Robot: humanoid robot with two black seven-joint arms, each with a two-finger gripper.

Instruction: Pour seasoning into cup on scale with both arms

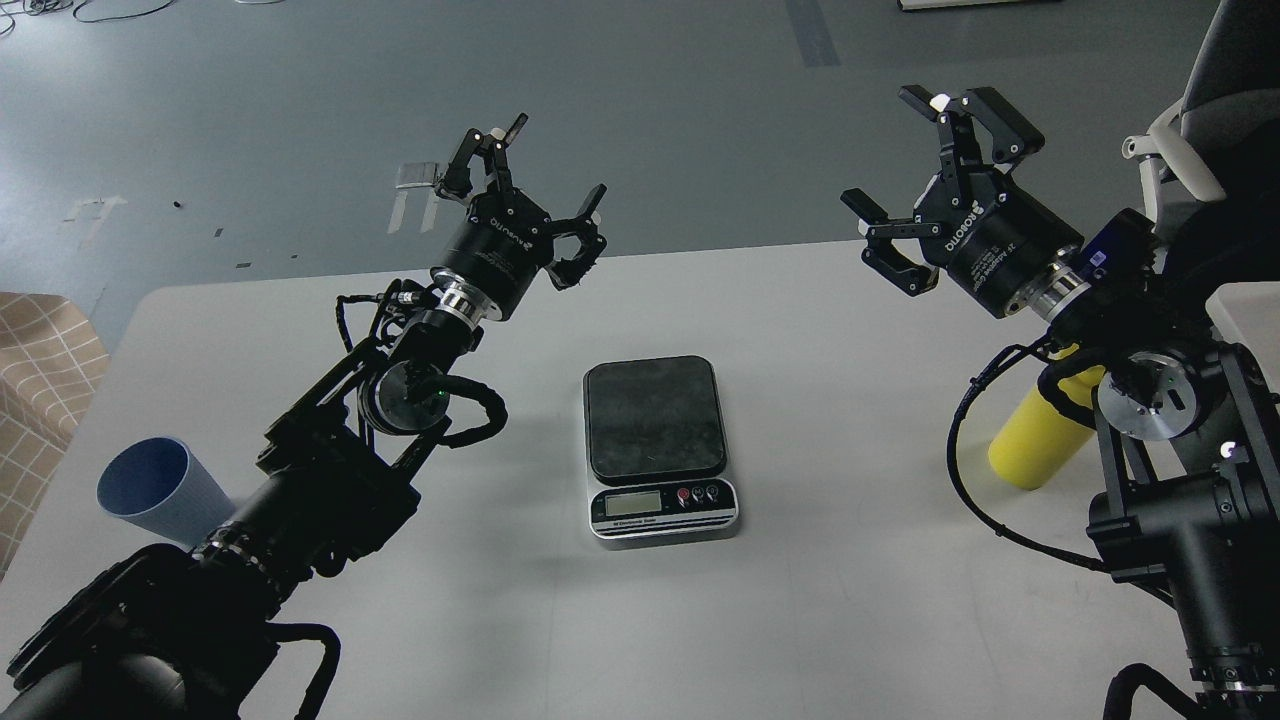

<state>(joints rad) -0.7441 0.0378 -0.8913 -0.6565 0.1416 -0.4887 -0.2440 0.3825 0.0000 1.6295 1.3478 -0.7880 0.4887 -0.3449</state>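
Note:
The scale (660,450) sits mid-table with its dark platform bare and its display facing me. The light blue cup (160,490) stands at the table's left edge, partly behind my left arm. The yellow seasoning bottle (1040,430) stands at the right, its top hidden behind my right arm. My left gripper (530,200) is open and empty, held high above the table's far left-centre. My right gripper (925,170) is open and empty, held high above the far right, well above the bottle.
The white table (850,600) ends at a far edge just behind the grippers, with grey floor beyond. A tan checked object (40,370) lies off the table's left edge. A chair (1200,120) stands at the far right.

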